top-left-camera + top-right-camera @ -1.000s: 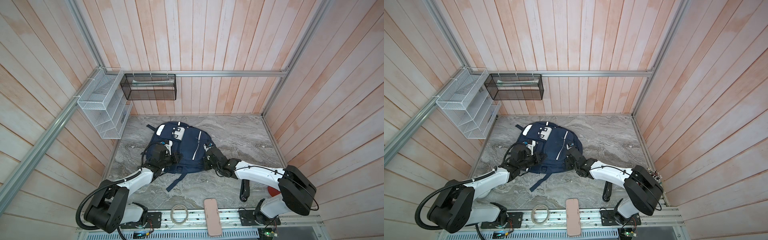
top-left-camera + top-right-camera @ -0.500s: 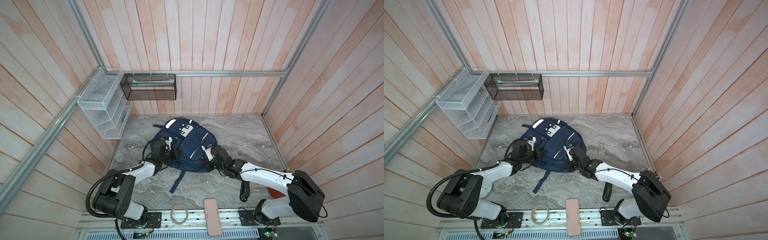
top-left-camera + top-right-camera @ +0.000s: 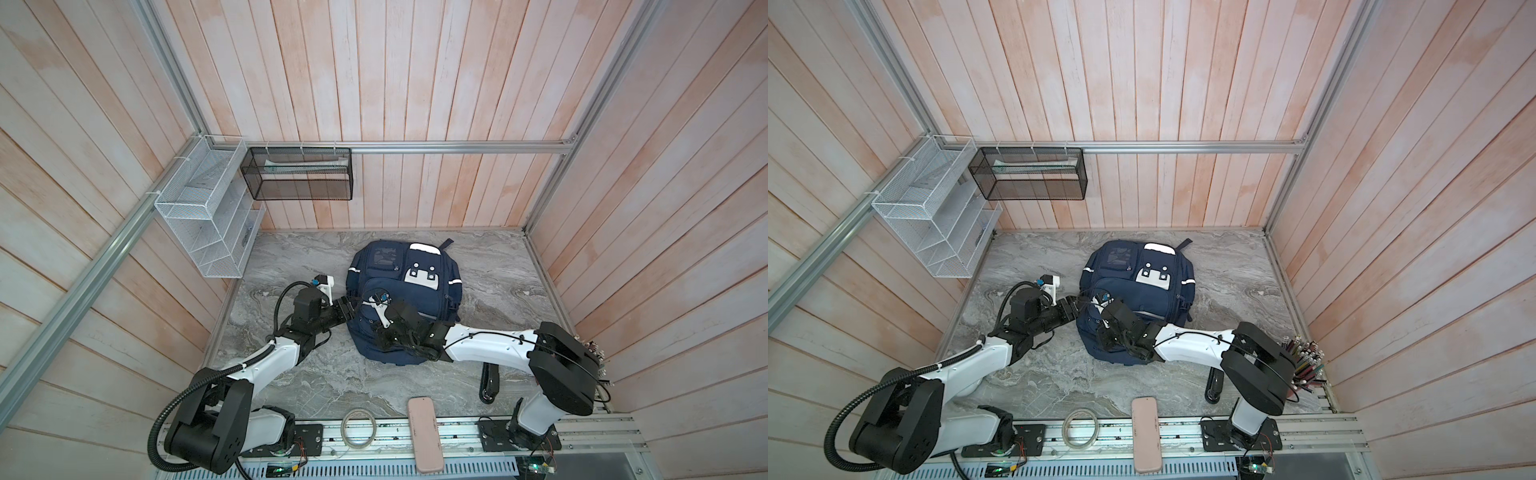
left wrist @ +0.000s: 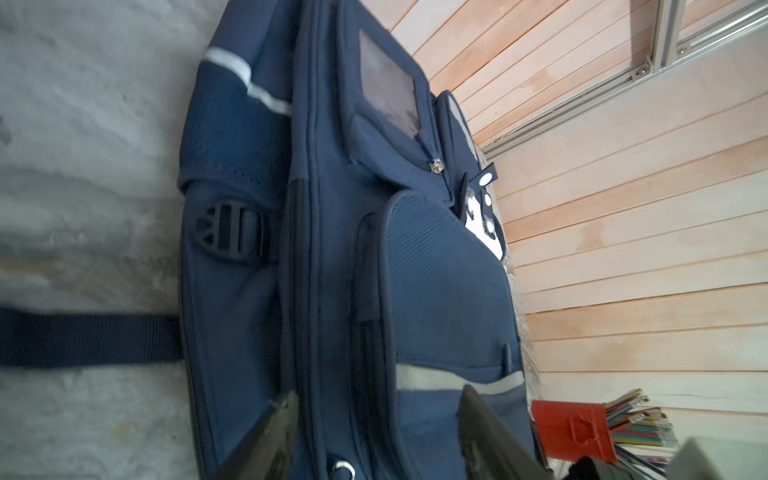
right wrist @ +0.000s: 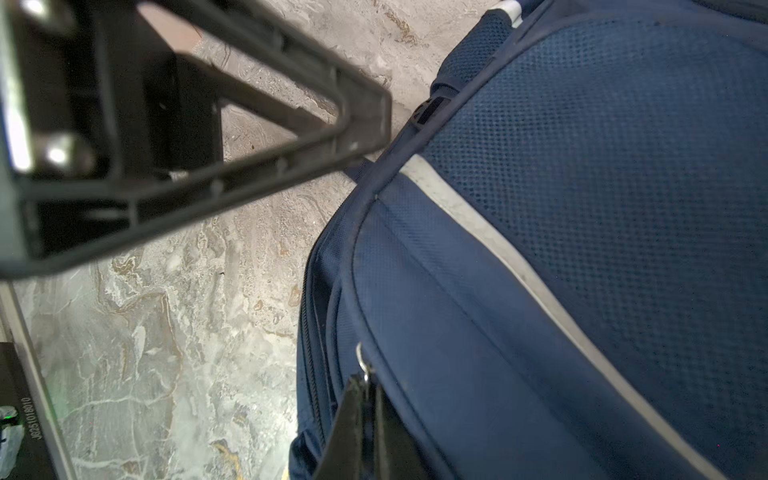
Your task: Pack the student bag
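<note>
Right wrist view shows the right claw (image 5: 365,388) pinched shut on the small metal zip pull (image 5: 360,359). The pull sits at the rim of the student bag (image 5: 582,249), which lies front-up on the marble table (image 5: 145,332) just ahead of the fingertips. Left wrist view shows the left claw (image 4: 380,395) spread open and gripping nothing. Its two fingers stand either side of the bag's side seam, close in front of them. In a top view this claw (image 3: 348,306) sits against the bag's edge, just across from the right claw.

The main risk, as I judge it, is that nothing pins the bag. If the right claw pulls, the whole bag may slide over the smooth marble and the zip will not run. The pinch is only on a thin ring, so a sideways or jerky pull could pop it out. The open left fingers could also snag the loose strap (image 4: 83,336) beside them, or bunch fabric into the zip track and jam it.
</note>
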`<state>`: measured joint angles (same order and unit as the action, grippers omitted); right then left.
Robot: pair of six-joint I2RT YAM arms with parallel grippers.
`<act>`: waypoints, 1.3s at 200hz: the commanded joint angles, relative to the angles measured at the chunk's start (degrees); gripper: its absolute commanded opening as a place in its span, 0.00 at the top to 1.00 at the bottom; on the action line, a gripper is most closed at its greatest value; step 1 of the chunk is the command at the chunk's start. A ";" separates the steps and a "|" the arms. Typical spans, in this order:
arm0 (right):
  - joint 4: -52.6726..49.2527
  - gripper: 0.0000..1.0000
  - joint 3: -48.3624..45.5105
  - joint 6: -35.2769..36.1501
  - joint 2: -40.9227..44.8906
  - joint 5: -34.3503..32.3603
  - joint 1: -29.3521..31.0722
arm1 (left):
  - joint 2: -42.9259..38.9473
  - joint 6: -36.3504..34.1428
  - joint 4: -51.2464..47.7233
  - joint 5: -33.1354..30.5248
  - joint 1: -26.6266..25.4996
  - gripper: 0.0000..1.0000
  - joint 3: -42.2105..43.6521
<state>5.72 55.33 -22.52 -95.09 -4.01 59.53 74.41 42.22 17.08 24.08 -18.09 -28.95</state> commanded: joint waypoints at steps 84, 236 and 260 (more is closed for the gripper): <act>-3.42 1.00 -9.72 -5.67 8.66 -10.74 -0.12 | 10.61 1.09 6.33 3.06 -5.45 1.00 -5.33; -1.41 1.00 -16.18 -5.49 14.98 -3.84 -5.25 | 11.90 -1.41 3.56 -0.28 4.73 0.53 -18.09; 0.08 1.00 -9.19 -4.98 8.16 -0.98 -5.06 | 2.56 -1.22 0.43 -6.86 1.67 0.33 -11.97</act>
<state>2.87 39.97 -28.08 -82.21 -9.02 53.82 85.49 40.49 15.77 23.00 -13.98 -44.97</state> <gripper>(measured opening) 0.063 0.640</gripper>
